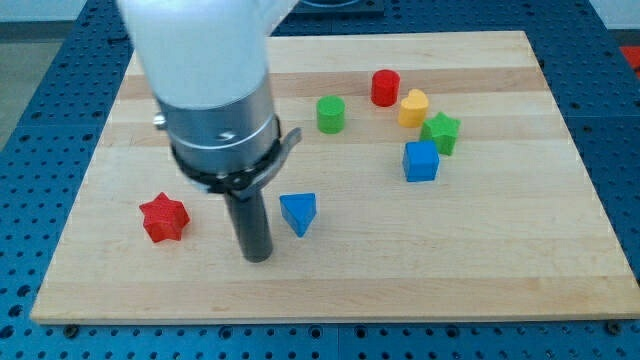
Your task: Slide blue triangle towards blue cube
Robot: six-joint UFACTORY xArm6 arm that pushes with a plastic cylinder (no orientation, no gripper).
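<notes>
The blue triangle (298,212) lies on the wooden board (500,260), left of centre and towards the view's bottom. The blue cube (421,160) sits to the right of it and a little higher, well apart. My tip (258,256) rests on the board just left of and slightly below the blue triangle, with a small gap between them. The arm's white and black body hides the board above the tip.
A red star (164,218) lies left of my tip. A green cylinder (331,114), a red cylinder (385,87), a yellow block (413,107) and a green star (441,132) cluster above the blue cube.
</notes>
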